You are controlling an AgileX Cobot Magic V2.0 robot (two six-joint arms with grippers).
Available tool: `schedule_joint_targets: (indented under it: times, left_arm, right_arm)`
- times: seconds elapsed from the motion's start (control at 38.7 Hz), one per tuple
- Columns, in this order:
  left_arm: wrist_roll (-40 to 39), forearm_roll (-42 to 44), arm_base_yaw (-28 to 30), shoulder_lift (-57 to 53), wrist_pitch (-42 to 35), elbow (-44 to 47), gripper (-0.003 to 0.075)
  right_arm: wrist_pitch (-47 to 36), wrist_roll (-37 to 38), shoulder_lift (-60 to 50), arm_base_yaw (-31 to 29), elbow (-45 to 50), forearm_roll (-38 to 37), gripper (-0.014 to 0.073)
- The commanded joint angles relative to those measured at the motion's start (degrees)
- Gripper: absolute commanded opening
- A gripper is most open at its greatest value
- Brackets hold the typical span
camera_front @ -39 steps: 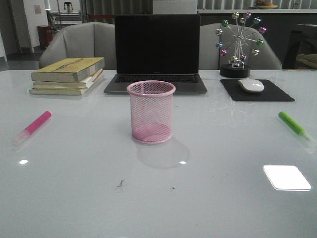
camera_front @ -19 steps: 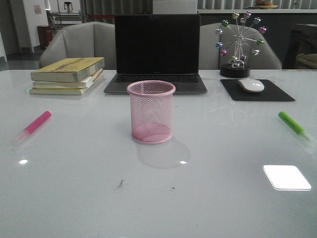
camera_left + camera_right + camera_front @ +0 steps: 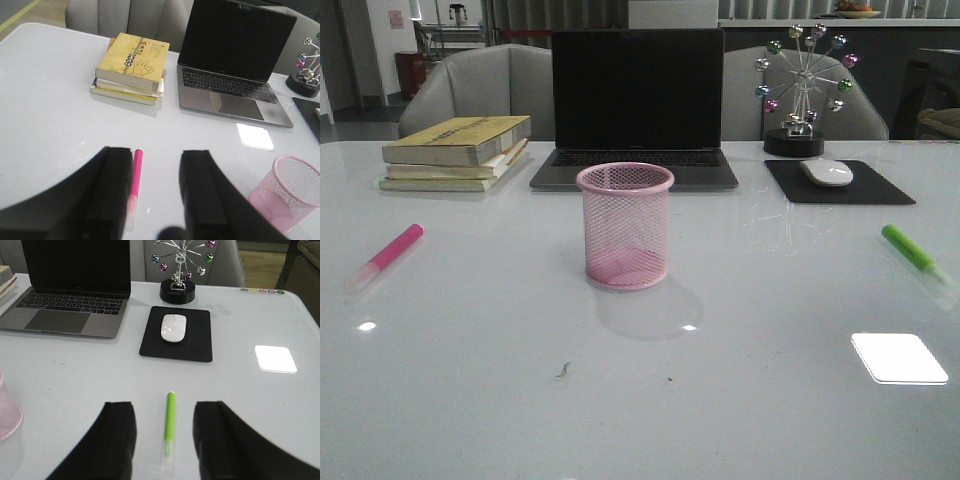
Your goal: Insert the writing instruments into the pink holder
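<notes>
The pink holder [image 3: 625, 225], a wire-mesh cup, stands upright and empty at the table's middle; it also shows in the left wrist view [image 3: 287, 192]. A pink marker [image 3: 388, 253] with a pale cap lies flat at the left. A green marker [image 3: 913, 252] lies flat at the right. Neither arm shows in the front view. My left gripper [image 3: 156, 165] is open above the table, and the pink marker [image 3: 135, 180] lies just inside one finger. My right gripper [image 3: 164, 420] is open, with the green marker [image 3: 170, 425] lying on the table centred between its fingers.
Behind the holder stands an open laptop [image 3: 636, 105]. A stack of books [image 3: 458, 152] lies at the back left. At the back right are a black mouse pad with a white mouse [image 3: 827, 172] and a ferris-wheel ornament [image 3: 804, 90]. Chairs stand behind the table.
</notes>
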Motion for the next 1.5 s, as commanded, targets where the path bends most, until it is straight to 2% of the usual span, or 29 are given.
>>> schedule_joint_targets:
  times: [0.0,0.23,0.41,0.7,1.11,1.24,1.34,1.47]
  left_arm:
    - [-0.1,-0.1,-0.3,-0.2,-4.2,-2.2,0.0430]
    - [-0.1,-1.9,-0.3,-0.2,-4.2,-2.2,0.0428]
    - [-0.1,-2.0,-0.3,-0.2,-4.1,-2.2,0.0428]
    - [-0.1,-2.9,-0.3,-0.2,-4.0,-2.2,0.0428]
    - [-0.1,-5.5,-0.3,-0.2,-4.0,-2.2,0.0428]
    - [-0.1,-5.5,-0.3,-0.2,-4.0,-2.2,0.0428]
    - [-0.1,-5.5,-0.3,-0.2,-4.0,-2.2,0.0428]
    - [-0.1,-5.5,-0.3,-0.2,-4.0,-2.2,0.0428]
  right_arm:
    - [-5.1,0.0,-0.1,-0.1,-2.1,0.0,0.0408]
    - [-4.3,0.0,0.0,-0.1,-1.7,0.6,0.0408]
    - [4.4,-0.1,4.5,-0.1,-6.9,0.5,0.0408]
    - [18.7,-0.1,24.1,-0.1,-25.6,-1.0,0.0408]
    - [46.8,-0.1,61.5,-0.2,-64.9,-1.4,0.0408]
    - [54.1,-0.1,69.9,-0.2,-75.7,-3.5,0.0408]
    - [57.2,-0.1,75.1,-0.3,-80.7,-4.6,0.0408]
    - [57.0,-0.1,77.8,-0.3,-81.6,-5.7,0.0408]
